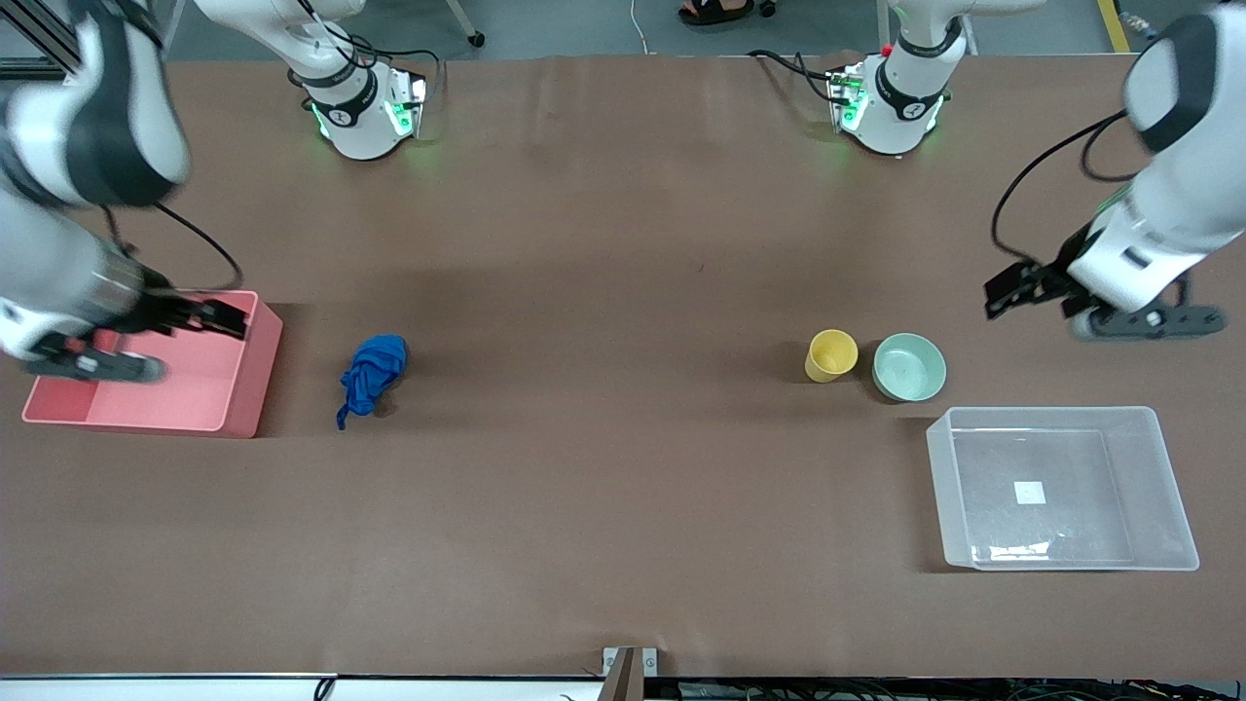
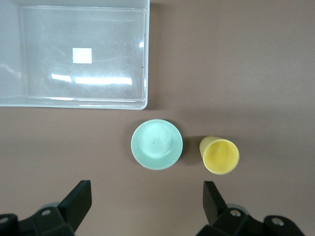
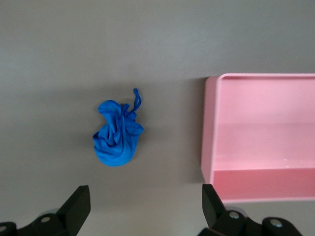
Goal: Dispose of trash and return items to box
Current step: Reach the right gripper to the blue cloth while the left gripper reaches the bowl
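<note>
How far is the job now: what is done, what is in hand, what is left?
Nothing looks done. Blue wad lies on the table beside the pink bin; yellow cup and mint bowl sit outside the clear tub. Nothing in hand: left gripper and right gripper hang open.

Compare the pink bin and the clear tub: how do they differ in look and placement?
The opaque pink rectangular bin sits at the right arm's end of the table, beside the blue cloth wad; the clear colourless plastic tub sits at the left arm's end, nearer the front camera than the yellow cup and mint-green bowl. The tub looks larger and has a white label on its bottom. Both are rectangular, open-topped and empty.
</note>
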